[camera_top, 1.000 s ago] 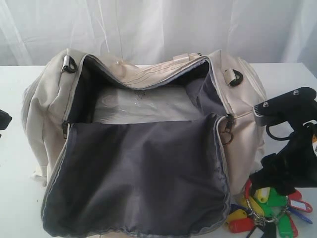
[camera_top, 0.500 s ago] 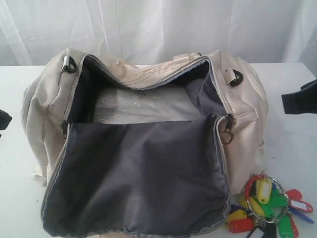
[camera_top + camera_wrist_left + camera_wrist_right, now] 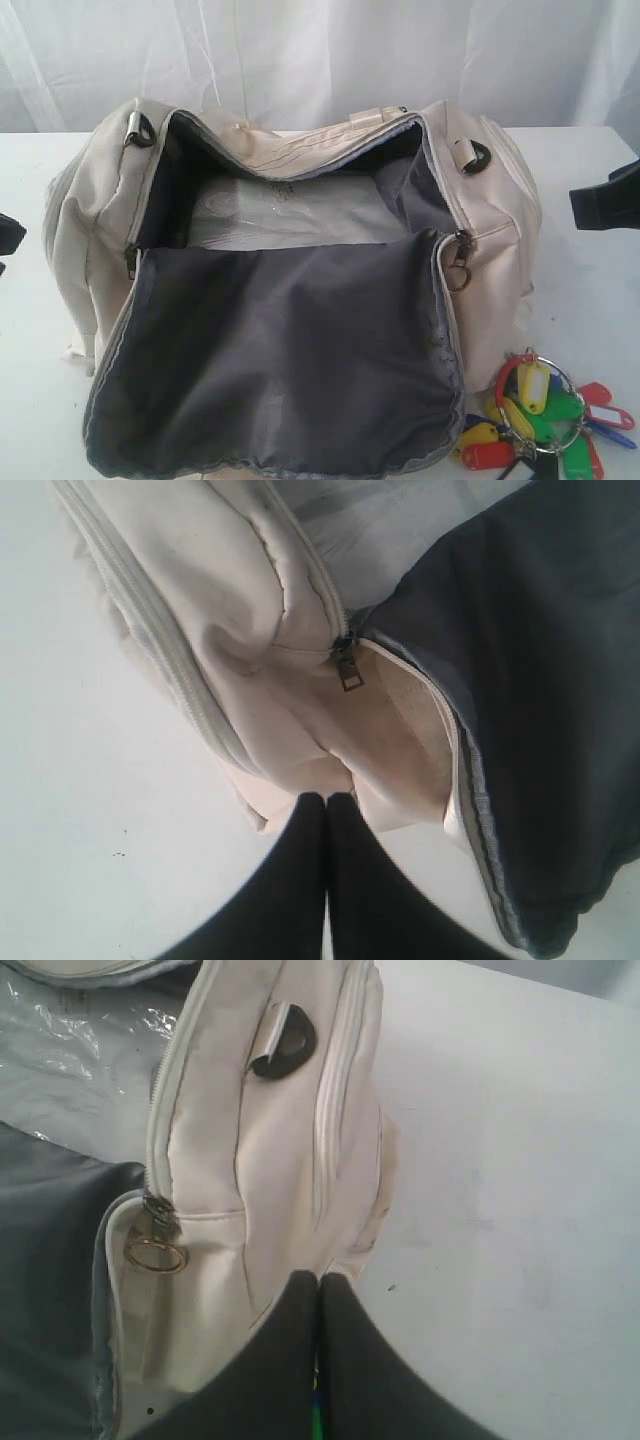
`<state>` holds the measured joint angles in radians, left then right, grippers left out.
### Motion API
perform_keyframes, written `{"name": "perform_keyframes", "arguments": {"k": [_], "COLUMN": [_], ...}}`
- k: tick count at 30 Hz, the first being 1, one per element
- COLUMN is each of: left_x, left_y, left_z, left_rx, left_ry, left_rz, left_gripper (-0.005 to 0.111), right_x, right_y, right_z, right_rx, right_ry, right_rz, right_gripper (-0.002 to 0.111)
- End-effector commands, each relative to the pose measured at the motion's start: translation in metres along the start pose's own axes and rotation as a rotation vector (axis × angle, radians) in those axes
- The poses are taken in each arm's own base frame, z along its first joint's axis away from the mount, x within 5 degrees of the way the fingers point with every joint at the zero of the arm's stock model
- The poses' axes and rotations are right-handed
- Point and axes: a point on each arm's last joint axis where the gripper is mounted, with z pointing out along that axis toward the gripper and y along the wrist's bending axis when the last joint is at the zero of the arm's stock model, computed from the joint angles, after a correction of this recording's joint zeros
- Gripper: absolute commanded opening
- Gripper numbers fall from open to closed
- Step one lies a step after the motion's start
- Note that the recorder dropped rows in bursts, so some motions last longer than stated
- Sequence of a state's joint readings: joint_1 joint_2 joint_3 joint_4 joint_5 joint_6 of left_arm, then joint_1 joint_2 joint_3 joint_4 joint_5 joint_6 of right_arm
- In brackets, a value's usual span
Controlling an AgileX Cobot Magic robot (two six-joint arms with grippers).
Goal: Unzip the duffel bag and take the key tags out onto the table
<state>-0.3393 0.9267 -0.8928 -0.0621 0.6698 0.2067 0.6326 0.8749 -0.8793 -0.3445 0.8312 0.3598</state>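
The cream duffel bag (image 3: 490,290) lies unzipped on the white table (image 3: 590,300), its dark grey lining (image 3: 290,340) folded open toward the front. On the table by the bag's front right corner lies the bunch of coloured key tags (image 3: 545,415), with nothing touching it. My right gripper (image 3: 320,1278) is shut and empty, beside the bag's right end; only a dark part of that arm (image 3: 608,205) shows at the right edge. My left gripper (image 3: 327,798) is shut and empty at the bag's left end, near a zipper pull (image 3: 349,670).
A clear plastic sheet (image 3: 290,215) lies inside the bag. A metal ring pull (image 3: 457,275) hangs at the right end of the zip. A white curtain (image 3: 320,50) hangs behind the table. The left arm (image 3: 8,235) shows at the left edge.
My right gripper was down over the key tags; it has pulled away to the right edge and shut. The key tags stay on the table. The left gripper has not moved.
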Motion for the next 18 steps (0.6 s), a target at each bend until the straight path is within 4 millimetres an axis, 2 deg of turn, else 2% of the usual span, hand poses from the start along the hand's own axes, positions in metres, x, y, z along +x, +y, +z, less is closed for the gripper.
{"name": "perform_keyframes", "arguments": {"k": [1, 18], "left_x": [0.0016, 0.0026], "left_y": [-0.0017, -0.0009], "left_z": [-0.0008, -0.0034], "left_rx": [0.010, 0.002], "left_ry": [-0.001, -0.009], "left_rz": [-0.003, -0.005], "left_gripper": [0.000, 0.000], "right_x": [-0.0022, -0.0022], "right_y": [-0.0017, -0.0017], "right_z": [-0.0026, -0.0026], "right_rx": [0.006, 0.006], "right_ry": [-0.021, -0.021], "right_rz": [0.005, 0.005], "right_gripper": [0.000, 0.000]}}
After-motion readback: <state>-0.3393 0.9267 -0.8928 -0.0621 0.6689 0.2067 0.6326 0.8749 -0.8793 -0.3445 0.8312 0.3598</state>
